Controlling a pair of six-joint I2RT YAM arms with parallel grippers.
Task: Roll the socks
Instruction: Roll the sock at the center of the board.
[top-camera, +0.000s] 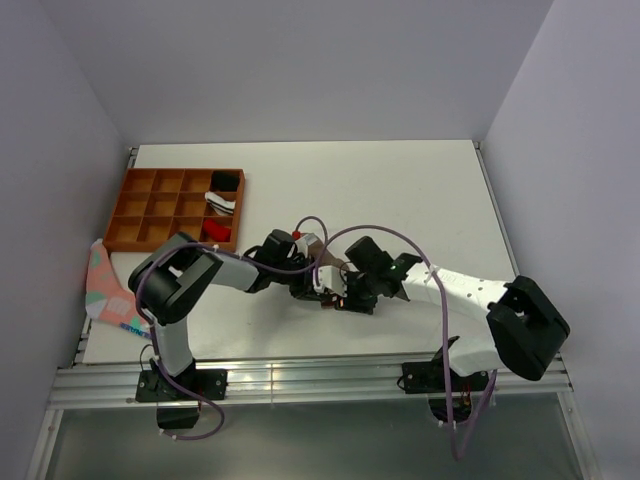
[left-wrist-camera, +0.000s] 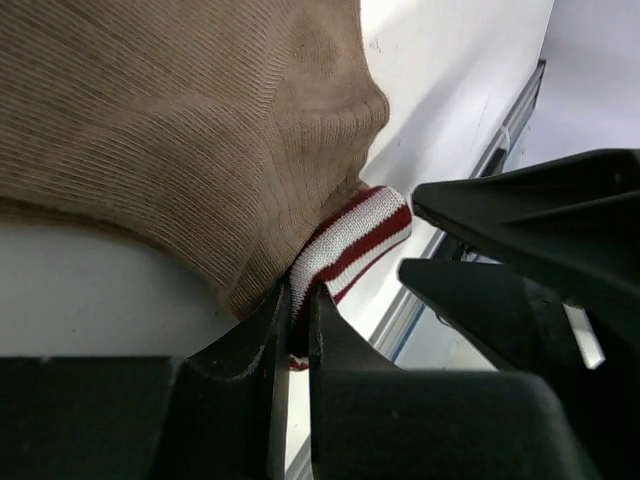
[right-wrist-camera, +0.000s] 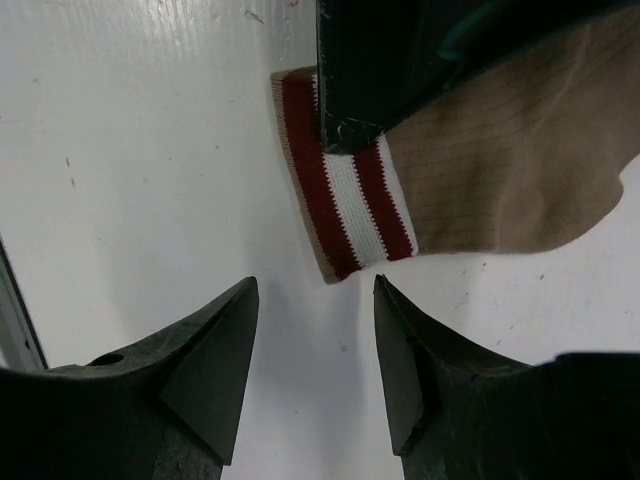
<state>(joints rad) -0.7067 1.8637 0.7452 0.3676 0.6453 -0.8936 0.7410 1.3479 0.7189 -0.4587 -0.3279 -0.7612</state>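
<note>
The tan-brown sock (left-wrist-camera: 180, 120) lies on the white table, its maroon-and-white striped cuff (left-wrist-camera: 355, 235) toward the near edge. My left gripper (left-wrist-camera: 297, 295) is shut on the cuff's edge. In the right wrist view the sock (right-wrist-camera: 510, 160) and cuff (right-wrist-camera: 345, 200) lie just ahead of my right gripper (right-wrist-camera: 312, 295), which is open and empty, hovering over bare table short of the cuff. The left fingers (right-wrist-camera: 370, 70) press the cuff from above there. In the top view both grippers, left (top-camera: 322, 288) and right (top-camera: 347, 292), meet mid-table and hide the sock. The red sock is in the tray's front right cell.
A brown compartment tray (top-camera: 150, 207) stands at the back left with black, white and red items in its right cells. A pink-and-teal sock (top-camera: 105, 285) hangs over the table's left edge. The near table edge and metal rail (top-camera: 300, 375) are close behind the grippers.
</note>
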